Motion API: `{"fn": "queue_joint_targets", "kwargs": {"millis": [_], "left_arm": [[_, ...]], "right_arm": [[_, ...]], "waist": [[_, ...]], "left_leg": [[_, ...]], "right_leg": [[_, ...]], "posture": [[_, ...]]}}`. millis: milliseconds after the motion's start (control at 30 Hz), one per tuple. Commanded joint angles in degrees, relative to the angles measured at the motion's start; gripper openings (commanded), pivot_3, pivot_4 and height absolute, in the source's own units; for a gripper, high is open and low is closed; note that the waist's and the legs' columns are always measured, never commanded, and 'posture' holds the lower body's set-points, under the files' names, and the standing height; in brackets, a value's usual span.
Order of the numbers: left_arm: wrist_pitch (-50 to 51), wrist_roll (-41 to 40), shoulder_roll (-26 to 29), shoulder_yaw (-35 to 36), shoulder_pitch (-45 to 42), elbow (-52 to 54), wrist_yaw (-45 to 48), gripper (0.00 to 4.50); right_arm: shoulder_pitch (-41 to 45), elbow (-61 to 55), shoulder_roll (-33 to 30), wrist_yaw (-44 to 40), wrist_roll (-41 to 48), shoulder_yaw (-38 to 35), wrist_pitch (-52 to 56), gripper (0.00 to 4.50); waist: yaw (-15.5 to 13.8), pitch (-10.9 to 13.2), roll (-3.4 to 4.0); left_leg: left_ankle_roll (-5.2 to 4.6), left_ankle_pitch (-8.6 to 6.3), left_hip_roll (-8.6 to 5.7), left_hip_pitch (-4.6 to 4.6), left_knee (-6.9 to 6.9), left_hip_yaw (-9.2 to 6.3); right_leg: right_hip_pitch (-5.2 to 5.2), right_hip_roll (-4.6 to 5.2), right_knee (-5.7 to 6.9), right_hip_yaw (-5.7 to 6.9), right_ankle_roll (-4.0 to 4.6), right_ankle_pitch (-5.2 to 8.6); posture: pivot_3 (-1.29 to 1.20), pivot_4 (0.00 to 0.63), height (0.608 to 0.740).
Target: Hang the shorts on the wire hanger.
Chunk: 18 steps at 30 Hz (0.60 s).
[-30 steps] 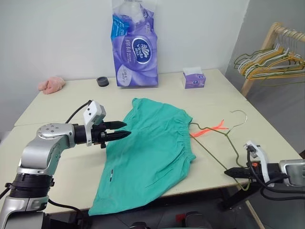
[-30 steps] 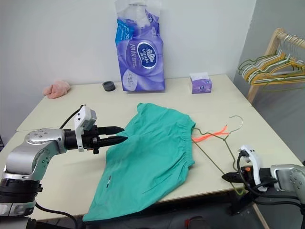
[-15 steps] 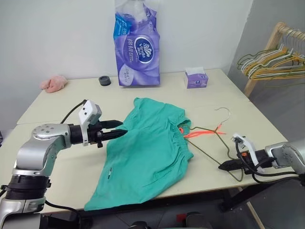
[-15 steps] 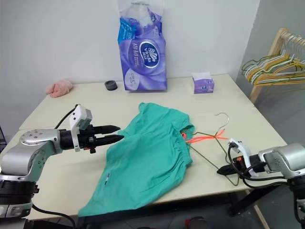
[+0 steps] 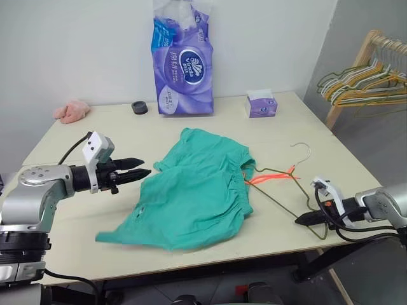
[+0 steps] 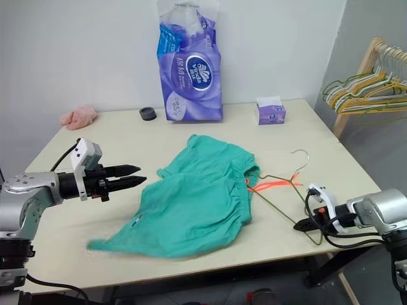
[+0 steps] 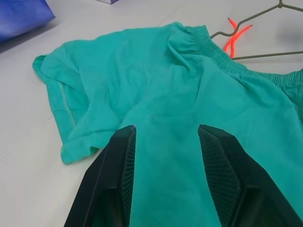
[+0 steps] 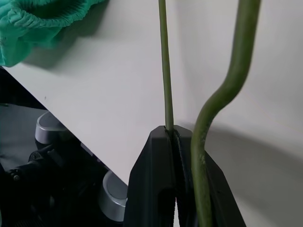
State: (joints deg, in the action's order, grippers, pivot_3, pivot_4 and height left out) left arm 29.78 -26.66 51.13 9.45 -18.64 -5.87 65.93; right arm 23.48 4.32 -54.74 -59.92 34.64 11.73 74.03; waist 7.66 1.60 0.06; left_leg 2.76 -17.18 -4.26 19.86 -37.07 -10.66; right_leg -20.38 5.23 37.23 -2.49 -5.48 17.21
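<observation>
**Now the shorts lie wholly on the table, hanger pinched at its corner**

Nearest, the right gripper (image 6: 304,223) has its fingers together on the wire of the hanger (image 5: 280,184) at the near corner, by the table's front edge (image 5: 191,259). A second ago that corner hung past the edge; it has since been drawn inward, so the hook now sits nearer the middle of the table and the frame lies partly in the waistband.

The shorts (image 5: 191,194) have changed most. Earlier one leg draped over the front edge; now the whole garment rests on the tabletop, bunched and wider, its lower hem pulled toward the robot's left. The orange drawstring (image 5: 272,176) crosses the hanger's wire.

The left gripper (image 5: 130,175) has drawn back to the left and hovers clear of the cloth, its fingers apart and holding nothing.

Likely this means the cloth is set for threading, with the hanger's far end already in the waistband.

Farther off, the purple pack (image 5: 182,60), tissue box (image 5: 260,105) and pink cloth (image 5: 70,110) sit as before.
</observation>
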Motion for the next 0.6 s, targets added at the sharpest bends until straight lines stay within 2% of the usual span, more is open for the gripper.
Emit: {"fn": "queue_joint_targets", "kwargs": {"millis": [33,133,267,600], "left_arm": [[1.1,-2.0,-0.6,0.2,-0.7,3.8,0.6,2.17],[1.5,-2.1,-0.9,0.0,-0.5,4.6,0.5,2.17],[1.3,-1.7,-1.2,-0.4,-0.3,4.6,0.1,2.17],[2.2,-2.0,-3.0,-1.2,0.4,7.2,-1.0,2.17]], "right_arm": [[4.0,3.6,6.8,4.9,0.8,-4.3,3.6,0.0],[7.8,6.9,12.4,8.6,0.7,-7.3,6.2,0.0],[10.7,9.0,15.8,11.2,0.1,-7.7,7.5,0.0],[16.2,15.0,27.4,21.8,-0.8,-16.0,9.6,0.0]], "waist": [[0.3,0.0,-0.07],[0.6,0.0,-0.05],[0.2,0.0,-0.03],[0.3,0.0,-0.04]], "left_leg": [[0.0,0.0,0.0,-0.01,-0.01,0.0],[0.0,0.01,-0.02,0.0,-0.02,0.1],[0.02,0.02,0.0,0.03,0.0,0.04],[0.03,0.02,-0.02,0.06,-0.02,0.05]], "right_leg": [[0.0,-0.01,0.01,0.0,0.0,0.0],[0.11,-0.05,0.15,-0.13,0.03,-0.02],[-0.14,0.0,0.51,-0.13,0.11,0.03],[-0.5,0.0,0.75,-0.18,0.14,0.04]], "posture": [[-0.14,0.0,0.74],[-0.13,0.0,0.74],[-0.13,0.0,0.74],[-0.12,0.0,0.74]]}}
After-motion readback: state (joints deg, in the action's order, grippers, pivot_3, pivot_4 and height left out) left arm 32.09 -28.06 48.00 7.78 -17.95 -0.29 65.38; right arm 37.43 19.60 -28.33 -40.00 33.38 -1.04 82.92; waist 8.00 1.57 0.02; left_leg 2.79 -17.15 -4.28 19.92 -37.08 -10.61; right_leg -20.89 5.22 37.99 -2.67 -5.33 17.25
